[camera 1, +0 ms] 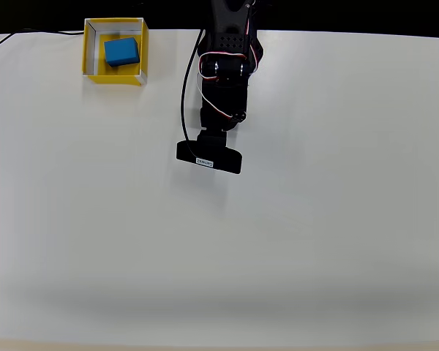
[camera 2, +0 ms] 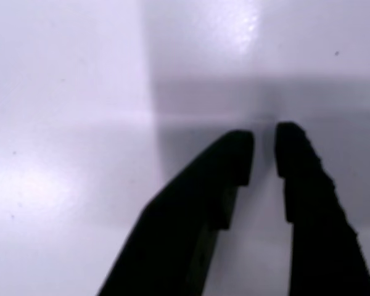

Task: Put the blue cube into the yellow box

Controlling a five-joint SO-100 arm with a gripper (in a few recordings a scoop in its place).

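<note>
The blue cube [camera 1: 122,51] sits inside the yellow box [camera 1: 90,51], up at eleven o'clock on the white bench [camera 1: 314,219] in the overhead view. The black arm [camera 1: 223,80] is well apart, near twelve o'clock. Its jaws [camera 2: 264,154] hold nothing, almost closed, with a thin gap.

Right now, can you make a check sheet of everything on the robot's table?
Surface: white table, bare and clean.
Job's things: blue cube lies inside the yellow box, at the far left in the overhead view.
Clutter: nothing seen.
Gripper: the gripper holds nothing; its black fingers are nearly closed with a thin gap, above bare table.
Cables: a black cable runs along the arm; another lies at the far left edge.
Surroundings: dark beyond the table.
</note>
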